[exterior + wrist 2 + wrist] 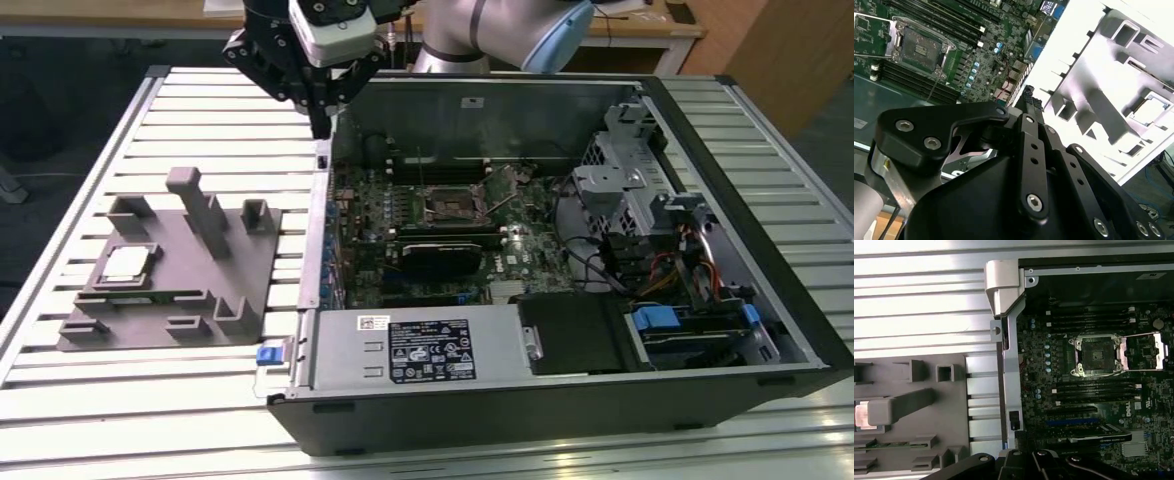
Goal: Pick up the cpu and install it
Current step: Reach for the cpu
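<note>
Slatted table (147,420): cpu (127,263) on grey fixture (167,300), tool (320,126) above case (534,405) edge

I report that in the first wrist view the cpu (861,416) is cut by the picture's edge and partly covered by a post of the grey fixture (909,401), so I see only a strip of its top. In the second wrist view the body of the gripper (1029,95) blocks part of the motherboard (979,60), and glare bleaches the worktop (1074,35). In the exterior view the arm (494,30) runs off the upper edge, and the contacts of the socket (445,207) are too small for me to judge.
</note>
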